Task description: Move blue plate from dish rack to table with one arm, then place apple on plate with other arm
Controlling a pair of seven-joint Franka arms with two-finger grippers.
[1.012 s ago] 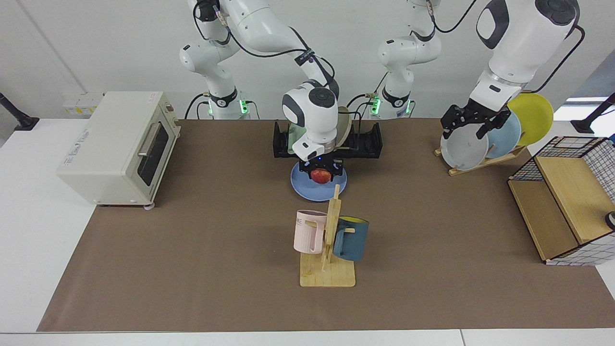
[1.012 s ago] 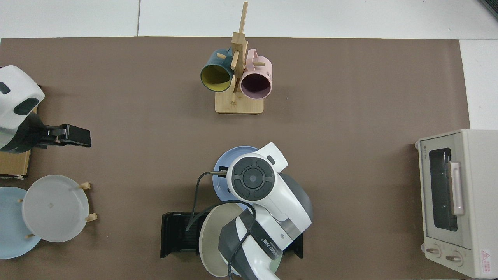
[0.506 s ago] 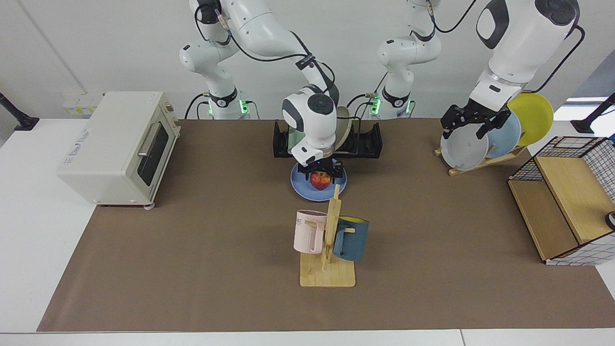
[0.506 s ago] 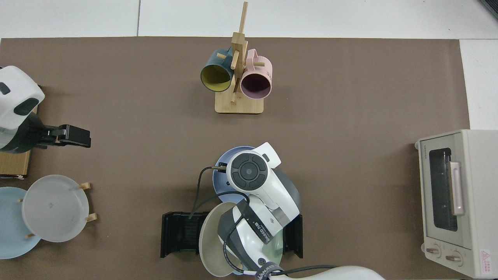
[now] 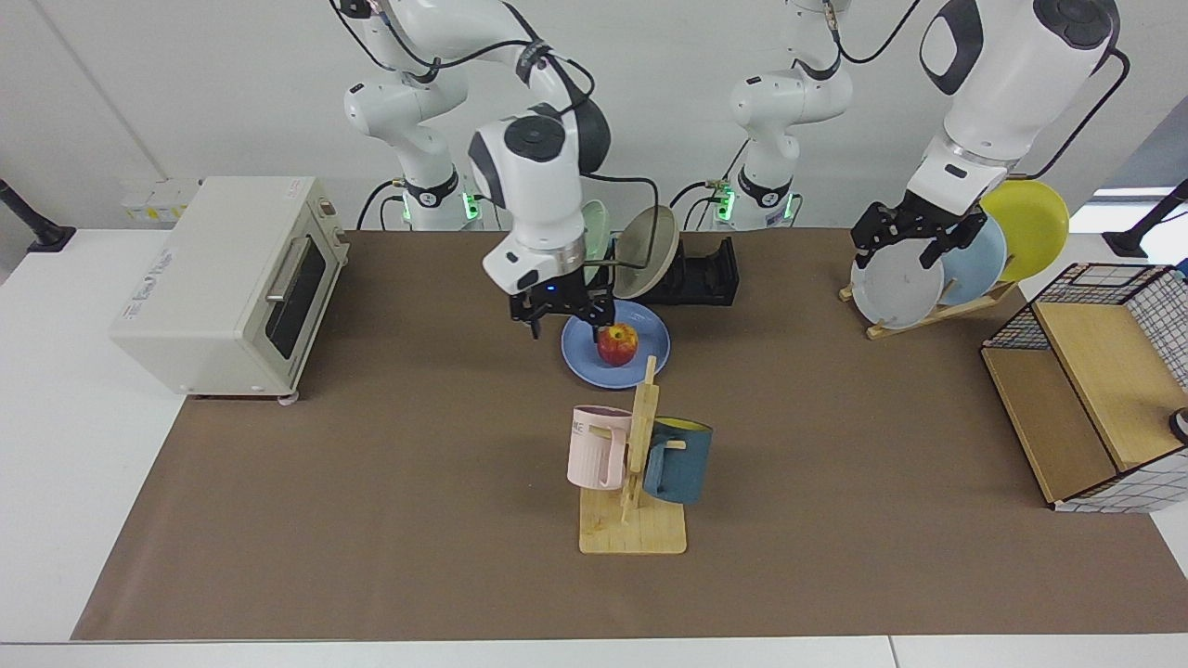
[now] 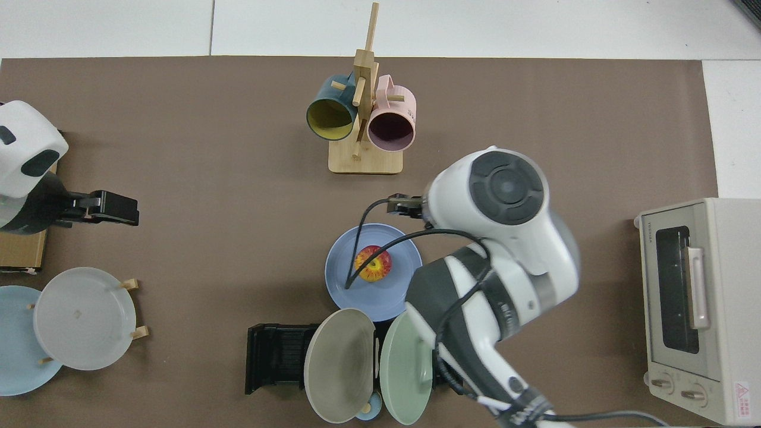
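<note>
Apple (image 5: 617,344) sits upright near the middle of the blue plate (image 5: 650,325), stem up, red with a yellow patch; plate flat on the table (image 5: 371,464) just in front of the dish rack (image 5: 710,274); we judge both placements done. Right gripper (image 5: 562,317) hangs above the plate's edge, apple to its side toward the left arm and lower; fingers spread, pinching nothing; it is much the nearer. Left gripper (image 5: 914,243) waits by the wooden plate stand (image 5: 937,311), fingers spread, empty.
</note>
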